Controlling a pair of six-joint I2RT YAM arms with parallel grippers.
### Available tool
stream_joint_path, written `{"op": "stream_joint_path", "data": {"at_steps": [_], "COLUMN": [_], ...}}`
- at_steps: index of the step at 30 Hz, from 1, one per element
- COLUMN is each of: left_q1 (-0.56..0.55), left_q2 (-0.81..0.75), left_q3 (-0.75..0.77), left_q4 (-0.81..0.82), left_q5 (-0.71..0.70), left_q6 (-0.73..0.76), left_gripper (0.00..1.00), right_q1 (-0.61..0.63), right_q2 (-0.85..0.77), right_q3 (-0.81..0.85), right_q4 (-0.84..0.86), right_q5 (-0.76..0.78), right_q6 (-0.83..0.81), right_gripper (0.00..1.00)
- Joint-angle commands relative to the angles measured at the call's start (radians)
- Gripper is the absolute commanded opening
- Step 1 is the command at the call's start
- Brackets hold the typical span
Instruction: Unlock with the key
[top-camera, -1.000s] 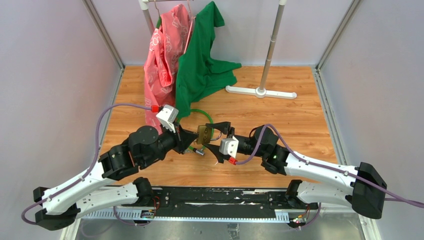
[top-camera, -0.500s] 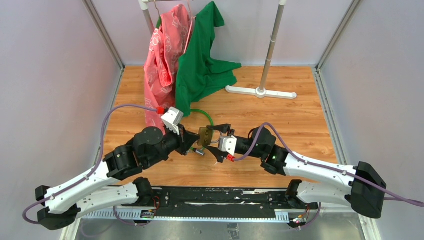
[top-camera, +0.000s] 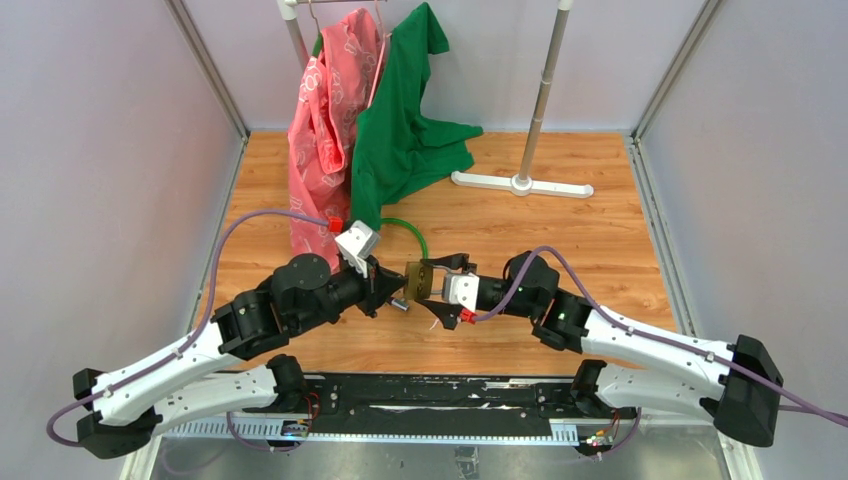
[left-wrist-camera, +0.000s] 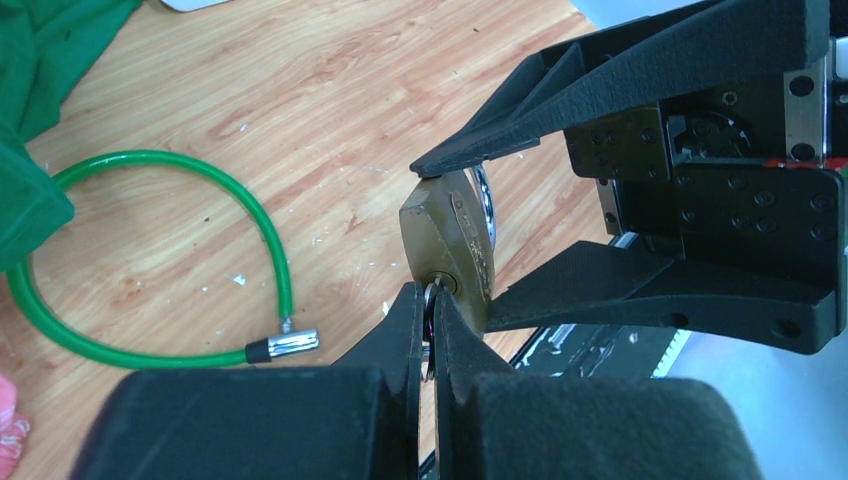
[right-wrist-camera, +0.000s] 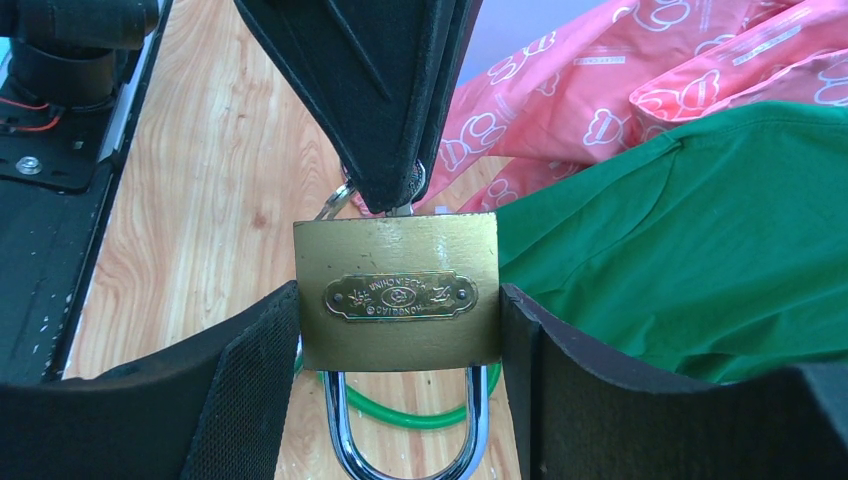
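The padlock (right-wrist-camera: 396, 292) is clamped by its sides in the right end effector (right-wrist-camera: 398, 305) and held above the counter (left-wrist-camera: 250, 120). The key (left-wrist-camera: 430, 291) is pinched between the narrow-set fingers of the left end effector (left-wrist-camera: 426, 306), at the padlock's keyhole. A green cable (left-wrist-camera: 275, 250) is seen on the counter nearby.

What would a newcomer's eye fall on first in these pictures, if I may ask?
First comes the brass padlock, held above mid-table between the right gripper's fingers, with the left gripper pinching a silvery key at its keyhole. Beyond them a green cable lock lies looped on the wooden table, and a pink garment and a green garment hang at the far side.
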Motion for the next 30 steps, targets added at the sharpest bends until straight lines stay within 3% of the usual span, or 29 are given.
{"op": "stream_joint_path", "data": {"at_steps": [1, 14, 30], "left_q1": [0.003, 0.004, 0.002], "left_q2": [0.03, 0.056, 0.056], "left_q3": [-0.017, -0.027, -0.018], "left_q4": [0.038, 0.095, 0.118], "left_q5": [0.022, 0.157, 0.206], "left_q6": [0.078, 0.235, 0.369], "left_gripper": [0.0, 0.0, 0.0], "right_q1": [0.033, 0.032, 0.03], "right_q2": [-0.063, -0.121, -0.161], "right_q3": [0.082, 0.136, 0.108], "right_q4": [0.033, -0.182, -0.208], "right_q5": [-0.127, -0.138, -0.098], "right_q6": [0.023, 0.06, 0.093], "right_gripper": [0.0, 0.0, 0.0]}}
